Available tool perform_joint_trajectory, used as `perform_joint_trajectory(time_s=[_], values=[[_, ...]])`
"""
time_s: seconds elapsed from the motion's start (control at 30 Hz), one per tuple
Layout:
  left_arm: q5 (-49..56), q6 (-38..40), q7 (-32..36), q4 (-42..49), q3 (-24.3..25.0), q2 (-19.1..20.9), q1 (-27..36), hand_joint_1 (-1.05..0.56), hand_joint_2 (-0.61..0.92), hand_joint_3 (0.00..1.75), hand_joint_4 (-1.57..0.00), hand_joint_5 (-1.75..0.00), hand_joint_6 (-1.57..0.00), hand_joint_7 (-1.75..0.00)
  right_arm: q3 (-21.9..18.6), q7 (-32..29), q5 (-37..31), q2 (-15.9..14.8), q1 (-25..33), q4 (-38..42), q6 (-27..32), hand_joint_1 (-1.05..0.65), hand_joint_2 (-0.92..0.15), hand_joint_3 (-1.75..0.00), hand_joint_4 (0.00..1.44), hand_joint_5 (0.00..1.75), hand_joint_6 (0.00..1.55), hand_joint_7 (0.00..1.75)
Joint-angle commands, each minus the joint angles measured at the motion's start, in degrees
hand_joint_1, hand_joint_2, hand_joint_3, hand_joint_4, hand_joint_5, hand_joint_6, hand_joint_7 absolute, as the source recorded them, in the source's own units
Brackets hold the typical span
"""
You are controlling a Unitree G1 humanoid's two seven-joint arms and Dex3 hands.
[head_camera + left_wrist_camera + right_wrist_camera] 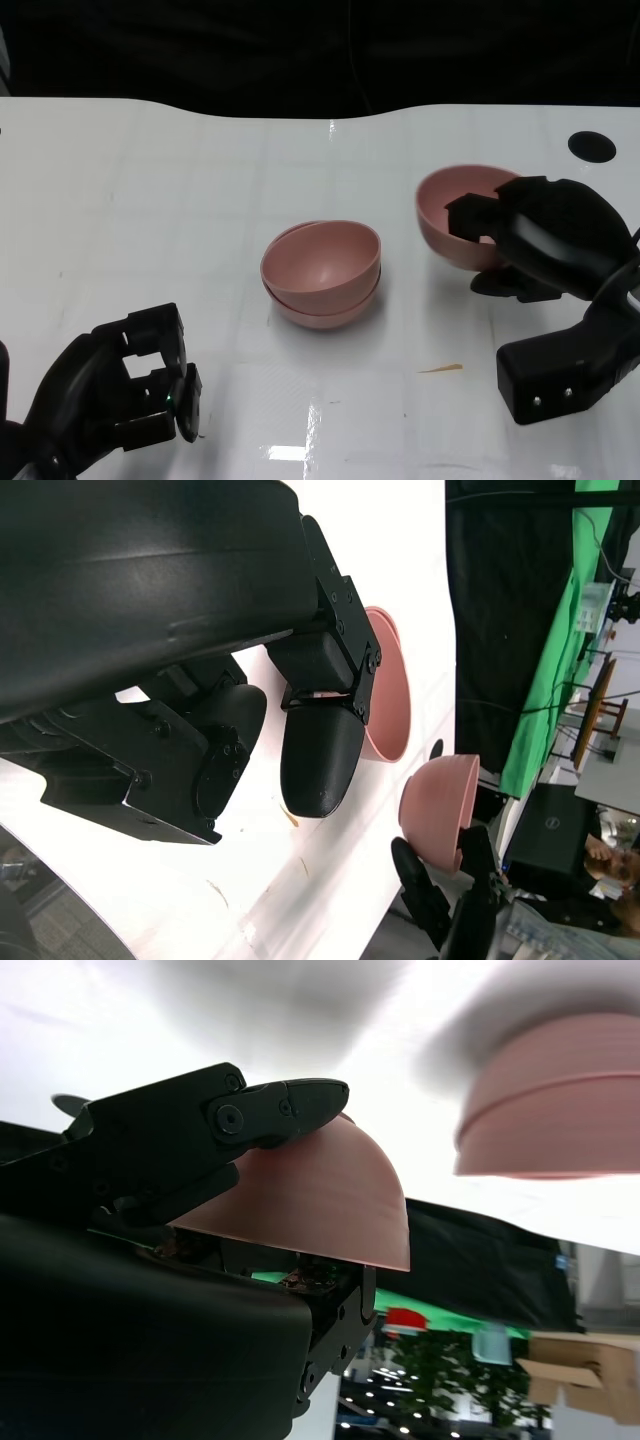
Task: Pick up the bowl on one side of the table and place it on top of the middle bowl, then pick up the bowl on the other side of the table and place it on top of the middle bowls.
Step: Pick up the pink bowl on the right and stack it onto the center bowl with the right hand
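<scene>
Two pink bowls sit stacked [322, 272] at the table's middle, the upper one tilted; the stack also shows as a blurred pink shape [555, 1100] in the right wrist view. My right hand [545, 235] grips a third pink bowl [455, 215] by its rim, lifted and tilted, to the right of the stack. The right wrist view shows the held bowl [320, 1200] pinched between fingers [250, 1110]. My left hand [120, 400] rests at the lower left, holding nothing, its fingers curled in. In the left wrist view, the stack [385, 695] and the held bowl [440, 805] appear.
The white table [150, 200] has a dark round hole [592, 146] at its far right and a small orange streak [440, 369] near the front. A dark backdrop lies beyond the far edge. A person [610, 865] shows in the left wrist view.
</scene>
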Motion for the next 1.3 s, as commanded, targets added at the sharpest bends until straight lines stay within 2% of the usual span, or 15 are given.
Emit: perform_joint_trajectory(time_s=[0.03, 0.23, 0.3, 0.37, 0.4, 0.53, 0.6, 0.63, 0.77, 0.8, 0.9, 0.93, 1.1, 1.3], values=[[0.14, -0.07, 0.05, -0.21, 0.29, 0.59, 0.23, 0.33, 0.87, 1.33, -0.99, -1.75, -0.84, -1.75, -2.72, 1.31, 0.31, -1.73, 1.79, -5.67, 0.95, -0.28, -0.92, -0.31, 0.79, 1.75, 0.55, 1.73], [0.17, -0.06, 0.41, -0.25, 0.25, 0.30, 0.20, 0.33, 0.88, 1.31, -0.99, -1.75, -0.84, -1.75, -4.57, 4.29, 0.41, -1.45, 3.20, -14.29, 0.70, -0.22, -0.91, -0.32, 0.83, 1.75, 0.56, 1.75], [-0.06, -0.14, 0.17, -0.17, 0.27, 0.19, 0.18, 0.34, 0.88, 1.32, -0.99, -1.75, -0.83, -1.75, -4.62, 5.62, 0.24, -0.93, 3.12, -16.02, 1.09, -0.22, -0.88, -0.29, 0.83, 1.75, 0.56, 1.75], [-0.04, -0.01, 0.37, -0.38, 0.24, 0.09, 0.26, 0.34, 0.88, 1.32, -0.99, -1.75, -0.83, -1.75, -4.42, 6.68, 0.34, -0.23, 2.75, -17.10, 1.20, -0.22, -0.89, -0.25, 0.84, 1.75, 0.56, 1.74], [-0.01, 0.05, 0.45, -0.47, 0.22, 0.07, 0.29, 0.34, 0.88, 1.32, -0.99, -1.75, -0.83, -1.75, -4.35, 7.18, 0.37, 0.04, 2.60, -17.48, 1.28, -0.25, -0.91, -0.22, 0.84, 1.75, 0.66, 1.45], [-0.19, 0.41, 0.38, -0.77, 0.13, 0.03, 0.30, 0.34, 0.88, 1.33, -0.99, -1.75, -0.83, -1.75, -3.06, 10.34, -0.37, 1.67, 0.40, -18.78, 1.23, -0.27, -0.92, -0.19, 0.84, 1.75, 0.82, 1.05], [-0.01, 0.70, 0.91, -1.19, 0.03, -0.14, 0.44, 0.34, 0.87, 1.33, -0.99, -1.75, -0.83, -1.75, -2.52, 11.20, -0.36, 2.62, -0.68, -18.49, 0.71, -0.28, -0.92, -0.17, 0.85, 1.75, 0.95, 0.66], [0.10, 0.90, 1.21, -1.44, -0.01, -0.20, 0.52, 0.34, 0.87, 1.33, -0.99, -1.75, -0.83, -1.75, -2.40, 11.54, -0.31, 2.99, -1.02, -18.30, 0.52, -0.29, -0.92, -0.16, 0.85, 1.75, 1.00, 0.53], [0.29, -0.14, 1.05, -1.36, -0.14, -0.59, 0.75, 0.34, 0.86, 1.33, -0.99, -1.75, -0.84, -1.75, -0.72, 11.21, 0.44, 5.85, -4.22, -13.70, -2.06, -0.31, -0.92, -0.10, 0.90, 1.63, 1.12, 0.26], [0.32, -0.21, 1.09, -1.37, -0.14, -0.67, 0.81, 0.33, 0.86, 1.33, -1.00, -1.75, -0.85, -1.75, -0.31, 10.70, 0.26, 6.49, -5.02, -12.26, -2.67, -0.30, -0.92, -0.10, 0.89, 1.66, 1.16, 0.27], [0.22, 0.15, 1.11, -1.42, -0.06, -0.78, 0.82, 0.32, 0.85, 1.32, -1.01, -1.75, -0.86, -1.75, 0.39, 9.50, -0.14, 7.95, -6.80, -8.64, -4.20, -0.27, -0.92, -0.11, 0.86, 1.74, 0.96, 0.87], [0.31, 0.08, 1.01, -1.48, -0.12, -0.73, 0.85, 0.31, 0.84, 1.32, -1.01, -1.75, -0.86, -1.75, 0.76, 9.63, 0.14, 8.61, -7.79, -6.77, -4.85, -0.27, -0.92, -0.11, 0.86, 1.74, 0.94, 0.94], [0.68, 0.11, 1.32, -1.80, -0.31, -0.83, 0.98, 0.31, 0.83, 1.32, -1.01, -1.75, -0.87, -1.75, 1.89, 8.38, 0.24, 10.93, -11.19, 0.21, -7.44, -0.27, -0.92, -0.23, 0.88, 1.75, 0.67, 1.66], [0.31, 0.17, 1.52, -1.93, -0.17, -1.23, 1.20, 0.31, 0.84, 1.34, -1.02, -1.75, -0.88, -1.75, 3.38, 5.41, -1.47, 12.44, -13.56, 5.49, -8.62, -0.25, -0.90, -0.24, 0.89, 1.75, 0.65, 1.75]])
